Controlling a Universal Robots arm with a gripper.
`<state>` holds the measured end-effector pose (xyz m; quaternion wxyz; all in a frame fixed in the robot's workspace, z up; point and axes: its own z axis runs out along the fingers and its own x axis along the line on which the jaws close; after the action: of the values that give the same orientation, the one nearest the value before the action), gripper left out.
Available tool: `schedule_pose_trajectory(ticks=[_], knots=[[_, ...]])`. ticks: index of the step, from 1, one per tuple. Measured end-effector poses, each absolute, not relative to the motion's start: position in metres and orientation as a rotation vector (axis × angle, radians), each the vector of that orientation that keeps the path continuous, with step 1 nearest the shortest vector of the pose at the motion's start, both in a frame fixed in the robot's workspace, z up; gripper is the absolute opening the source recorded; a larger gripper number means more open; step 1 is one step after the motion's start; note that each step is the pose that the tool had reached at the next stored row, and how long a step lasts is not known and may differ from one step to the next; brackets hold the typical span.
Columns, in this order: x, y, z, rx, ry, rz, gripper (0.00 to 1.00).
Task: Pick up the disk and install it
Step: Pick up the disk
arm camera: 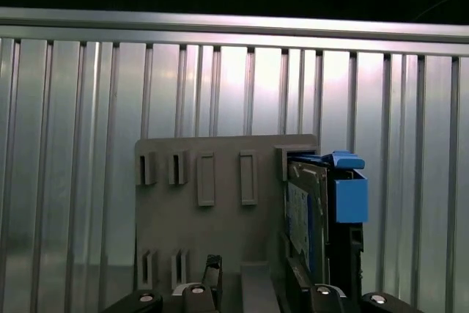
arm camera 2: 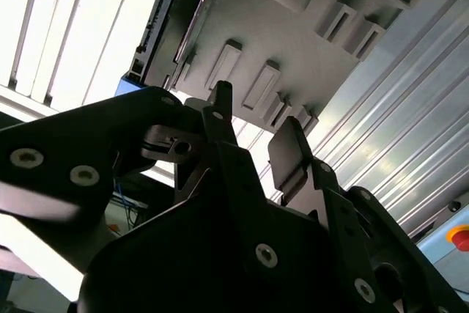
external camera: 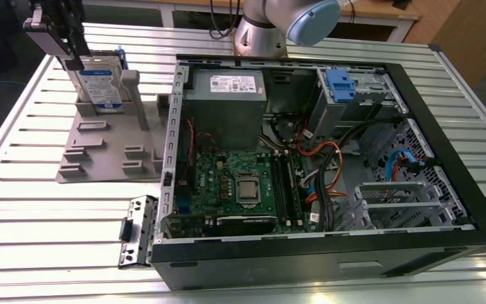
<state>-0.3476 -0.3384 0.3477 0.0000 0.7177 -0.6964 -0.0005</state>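
My black gripper (external camera: 73, 58) hangs w/ fingers part open, holding nothing, just over the silver-grey flat disk (external camera: 99, 85) w/ blue plastic frame. The disk stands upright in a grey slotted plastic rack (external camera: 108, 155), beside the open black PC case (external camera: 328, 253).

Hand (external camera: 70, 60) at exterior view's far left, pointing down, 2 fingers (arm camera: 212, 276) spread apart; arm's lower link (external camera: 262, 28) upright.
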Motion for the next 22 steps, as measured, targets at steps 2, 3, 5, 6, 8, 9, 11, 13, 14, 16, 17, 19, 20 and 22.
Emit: schedule_pose_trajectory(ticks=[2, 3, 5, 6, 8, 9, 11, 13, 14, 16, 17, 19, 20, 22], knots=[[-0.348, -0.337, 0.347, 2.255, -2.189, -0.002, 0.47], [-0.348, -0.336, 0.347, 2.255, -2.189, -0.004, 0.47], [-0.350, -0.333, 0.346, 2.256, -2.190, -0.006, 0.47], [-0.351, -0.330, 0.346, 2.257, -2.190, -0.007, 0.47], [-0.352, -0.322, 0.345, 2.257, -2.190, -0.007, 0.47], [-0.353, -0.317, 0.344, 2.257, -2.191, -0.007, 0.47], [-0.354, -0.308, 0.344, 2.257, -2.190, -0.007, 0.47], [-0.355, -0.300, 0.342, 2.257, -2.191, -0.007, 0.47], [-0.355, -0.297, 0.341, 2.257, -2.191, -0.007, 0.47], [-0.359, -0.292, 0.339, 2.257, -2.191, -0.007, 0.47], [-0.361, -0.291, 0.338, 2.257, -2.191, -0.007, 0.47], [-0.365, -0.289, 0.334, 2.261, -2.191, -0.007, 0.47], [-0.367, -0.289, 0.333, 2.263, -2.190, -0.007, 0.47], [-0.369, -0.288, 0.329, 2.267, -2.190, -0.009, 0.47]])
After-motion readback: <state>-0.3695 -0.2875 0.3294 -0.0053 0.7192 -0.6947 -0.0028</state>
